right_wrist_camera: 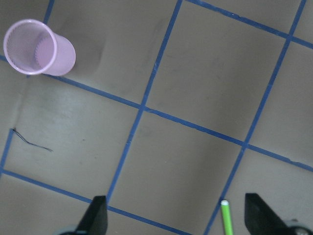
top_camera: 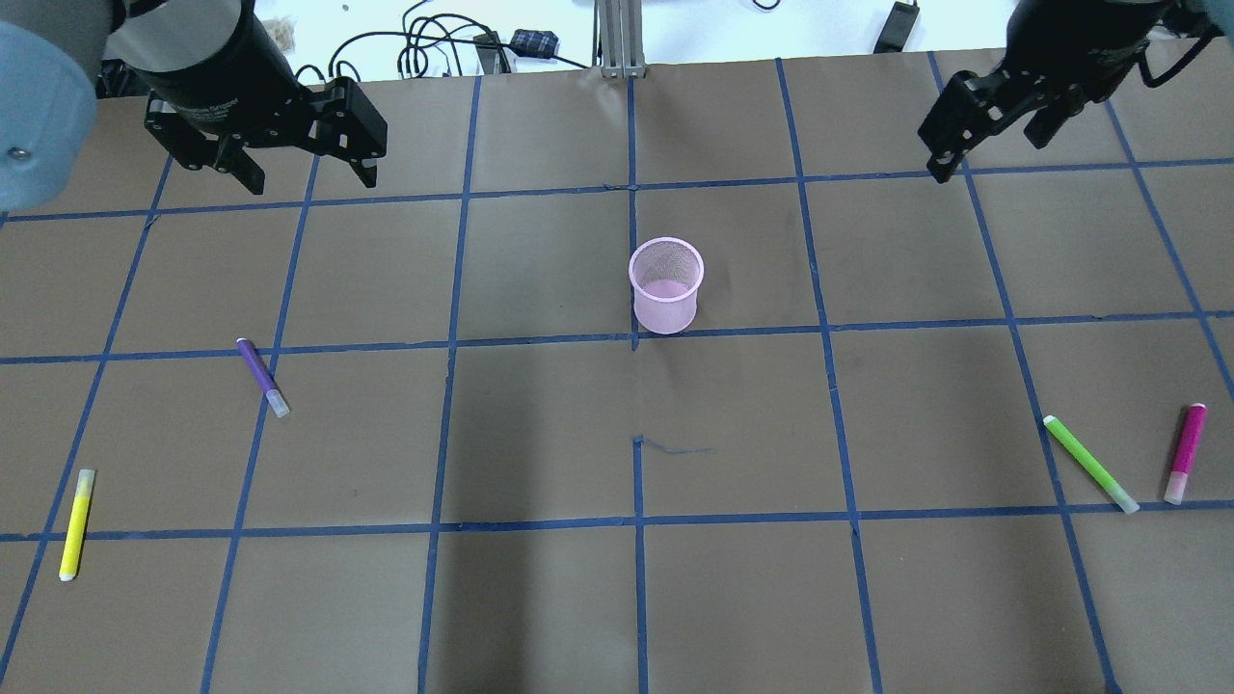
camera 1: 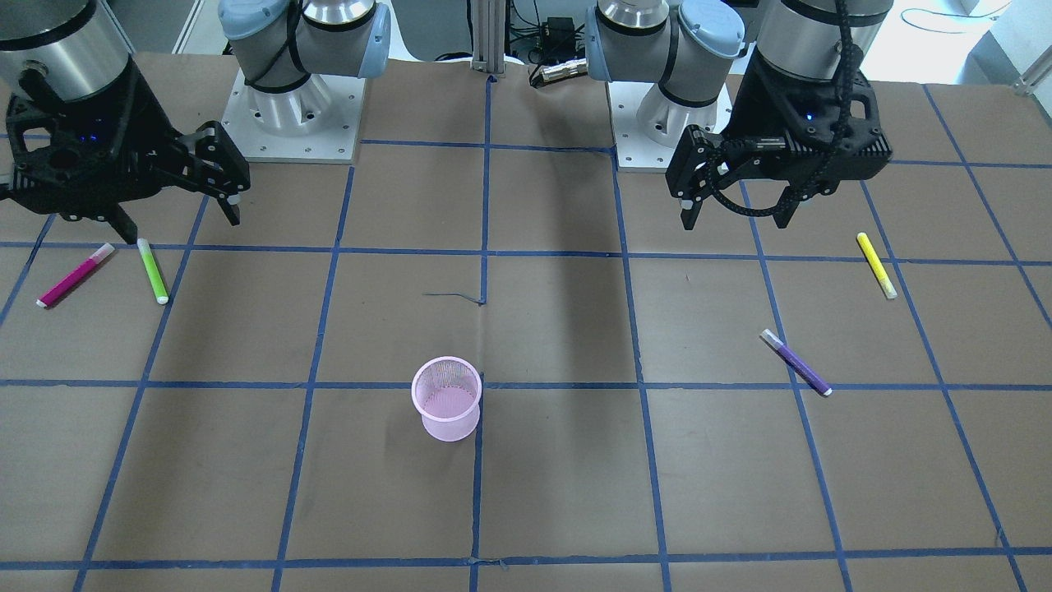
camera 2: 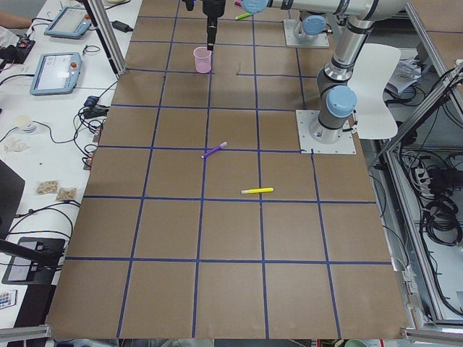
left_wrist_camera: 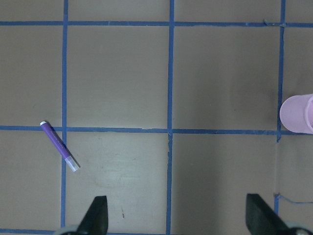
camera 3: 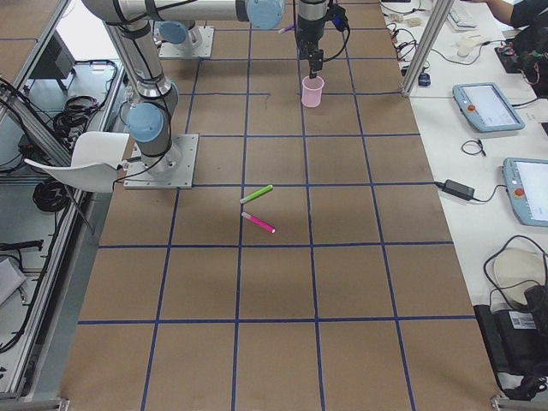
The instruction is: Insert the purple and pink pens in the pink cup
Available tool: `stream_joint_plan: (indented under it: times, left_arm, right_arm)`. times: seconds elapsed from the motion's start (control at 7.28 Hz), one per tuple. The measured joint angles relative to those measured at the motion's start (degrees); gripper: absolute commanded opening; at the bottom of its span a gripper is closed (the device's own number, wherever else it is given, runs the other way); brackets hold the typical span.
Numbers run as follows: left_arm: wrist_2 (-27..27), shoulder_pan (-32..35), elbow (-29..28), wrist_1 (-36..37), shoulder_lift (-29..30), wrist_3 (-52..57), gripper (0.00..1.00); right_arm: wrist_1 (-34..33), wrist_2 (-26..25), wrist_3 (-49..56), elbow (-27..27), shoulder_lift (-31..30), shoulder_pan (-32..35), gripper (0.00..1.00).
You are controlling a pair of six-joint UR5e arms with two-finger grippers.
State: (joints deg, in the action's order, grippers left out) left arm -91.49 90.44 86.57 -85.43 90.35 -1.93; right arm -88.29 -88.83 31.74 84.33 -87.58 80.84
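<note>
Cups: we count one pink cup (top_camera: 665, 289), upright, empty. Four pens lie flat: purple pen (top_camera: 262, 376), pink pen (top_camera: 1185, 453), green pen (top_camera: 1089, 463), yellow pen (top_camera: 76, 523). Left gripper (top_camera: 310, 181) and right gripper (top_camera: 988, 154) gape wide, holding nothing.

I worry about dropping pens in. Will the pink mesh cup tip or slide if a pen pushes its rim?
The pink mesh cup is empty, see-through mesh, so probably light; it may slide on the brown paper. It stands upright with nothing beside it, so a push at the rim could tip it.

table (top_camera: 540, 617): brown, blue tape grid | white chair (camera 2: 380, 79) | side bench (camera 2: 51, 108): cables (camera 2: 90, 123)
</note>
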Motion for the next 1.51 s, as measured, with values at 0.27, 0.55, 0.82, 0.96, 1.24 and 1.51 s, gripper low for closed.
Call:
stream_joint_plan:
  times: [0.27, 0.55, 0.82, 0.96, 1.24, 1.51]
  left_arm:
    - [-0.1, 0.0, 0.0, 0.0, 0.0, 0.0, 1.00]
    - [-0.2, 0.0, 0.0, 0.0, 0.0, 0.1, 1.00]
    - [-0.2, 0.0, 0.0, 0.0, 0.0, 0.1, 1.00]
    - [-0.2, 0.0, 0.1, 0.0, 0.0, 0.0, 1.00]
    - [-0.1, 0.0, 0.1, -0.1, 0.1, 0.0, 1.00]
    - [-0.7, 0.1, 0.1, -0.5, -0.1, -0.1, 1.00]
  right_arm:
    - [2.9, 0.1, 20.1, 0.4, -0.5, -10.0, 1.00]
    - [3.5, 0.4, 45.4, 3.2, -0.4, -22.8, 1.00]
    - [1.3, 2.4, 67.5, 9.6, 0.1, -35.0, 1.00]
    - [-0.9, 3.7, 79.6, 12.4, 1.5, -39.3, 1.00]
    - [-3.2, 5.4, 102.8, 14.3, 7.6, -44.1, 0.99]
    - [-5.1, 5.7, 125.7, 12.9, 15.0, -44.9, 0.97]
